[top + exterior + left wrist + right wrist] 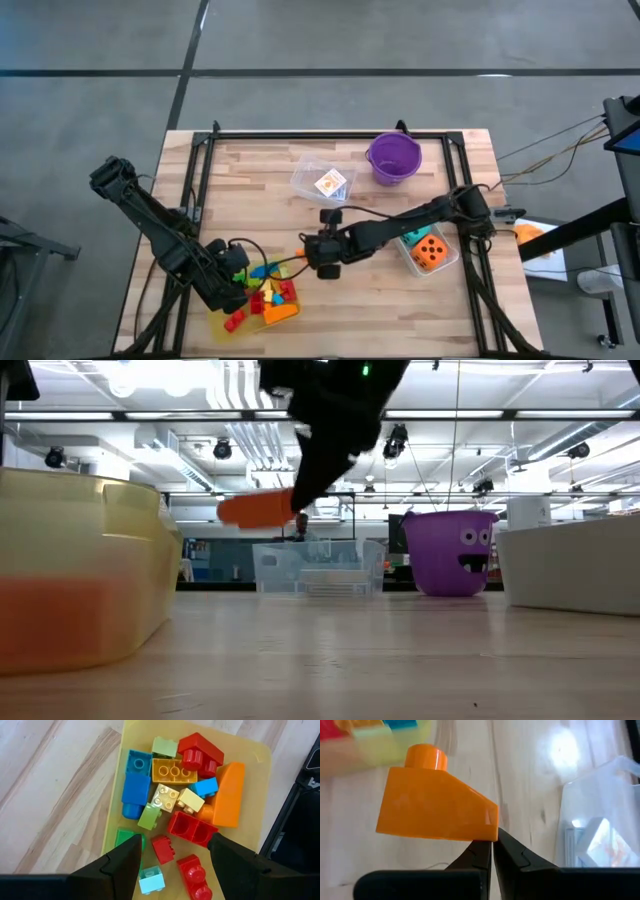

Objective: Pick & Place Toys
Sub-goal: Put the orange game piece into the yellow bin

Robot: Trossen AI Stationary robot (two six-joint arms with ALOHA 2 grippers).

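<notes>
Because the right claw [491, 851] pinched the orange wedge [436, 802] by only one corner, jaws almost shut, above the table near the yellow tray [283, 318], it looked liable to slip or twist free.

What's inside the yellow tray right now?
The yellow tray holds a loose pile of bricks: red, blue, yellow, green, plus an orange wedge. The left gripper hovers open above them. Whatever lies under the pile is hidden.

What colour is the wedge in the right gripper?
Orange wedge, clearest in the right wrist view, pinched by the right gripper.
</notes>
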